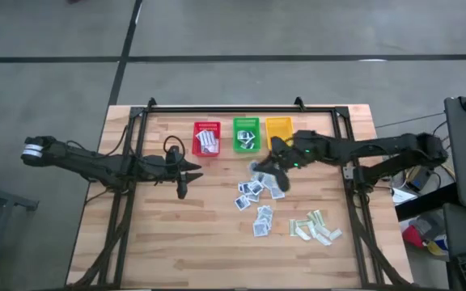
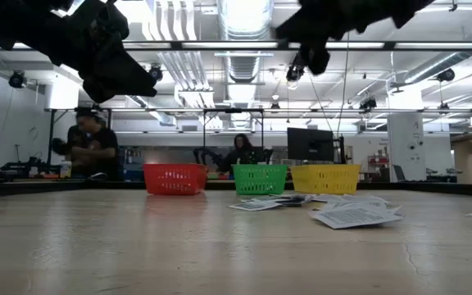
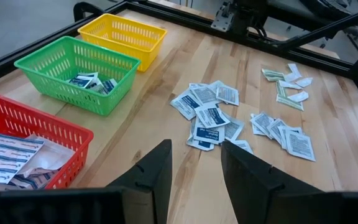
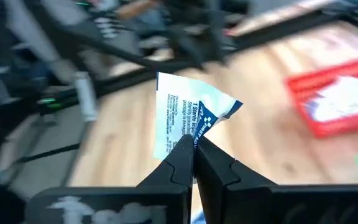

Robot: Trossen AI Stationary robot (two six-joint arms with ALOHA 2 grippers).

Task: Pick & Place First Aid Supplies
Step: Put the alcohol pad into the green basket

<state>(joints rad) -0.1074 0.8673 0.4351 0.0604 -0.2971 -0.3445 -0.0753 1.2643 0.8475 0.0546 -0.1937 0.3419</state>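
High view shows the wooden table (image 1: 176,242) with both dark arms reaching inward over it. Along its far edge stand three plastic baskets in a row: the red basket (image 1: 206,138) holding oblong white packets, the green basket (image 1: 246,134) holding a few small square ones, and the yellow basket (image 1: 279,128). The right gripper (image 1: 275,166) hangs above the table just in front of the yellow basket; the right wrist view shows its fingers (image 4: 176,163) pinched tightly together on the lower edge of a white-and-blue packet (image 4: 182,118), which stands up crumpled between and above the tips, lifted clear of the wood. The left gripper (image 1: 186,174) hovers near the red basket, and the left wrist view shows its fingers (image 3: 157,171) spread apart with nothing between them. Beyond those spread tips lies the loose pile of white-blue square packets (image 3: 210,112) on the wood, with a smaller group of white packets (image 3: 281,130) just past it. The pale green-beige strips (image 3: 284,84) lie farther still from the left fingertips, well apart from the baskets. Low view shows two people (image 2: 93,147) in the room beyond the table.
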